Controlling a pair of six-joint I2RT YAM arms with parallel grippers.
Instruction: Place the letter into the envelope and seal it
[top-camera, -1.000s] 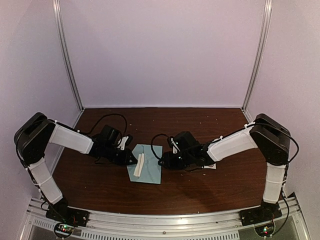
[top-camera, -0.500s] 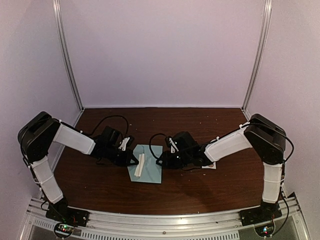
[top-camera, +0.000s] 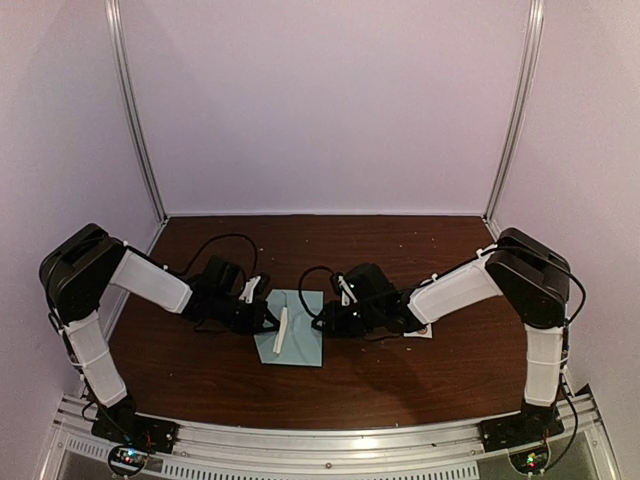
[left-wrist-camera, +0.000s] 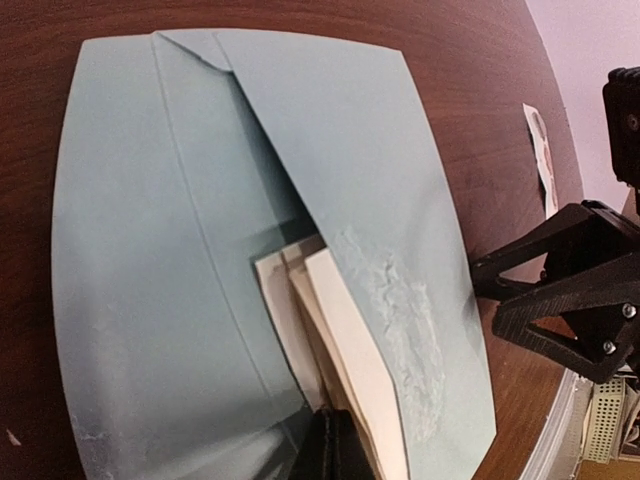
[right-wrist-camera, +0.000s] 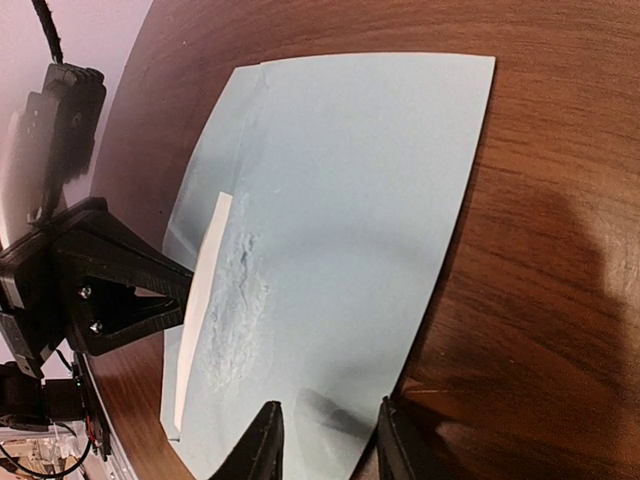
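The light blue envelope (top-camera: 302, 342) lies flat on the brown table, between my two grippers. The cream letter (top-camera: 281, 330) is folded and stands on edge, partly tucked under the envelope's flap. In the left wrist view the letter (left-wrist-camera: 340, 350) sticks out of the envelope (left-wrist-camera: 150, 250) toward my left gripper (left-wrist-camera: 335, 452), which is shut on the letter's near edge. My right gripper (right-wrist-camera: 325, 440) is open, its fingertips (right-wrist-camera: 265, 445) low over the right edge of the envelope (right-wrist-camera: 350, 200). The letter shows there as a pale strip (right-wrist-camera: 200, 300).
A small white sticker strip (top-camera: 421, 331) lies on the table under the right arm, and shows in the left wrist view (left-wrist-camera: 541, 150). White enclosure walls stand close at the left, right and back. The two grippers face each other a short way apart.
My left gripper has edged slightly toward the envelope with the letter. The right gripper has shifted a little left and stays at the envelope's right edge.
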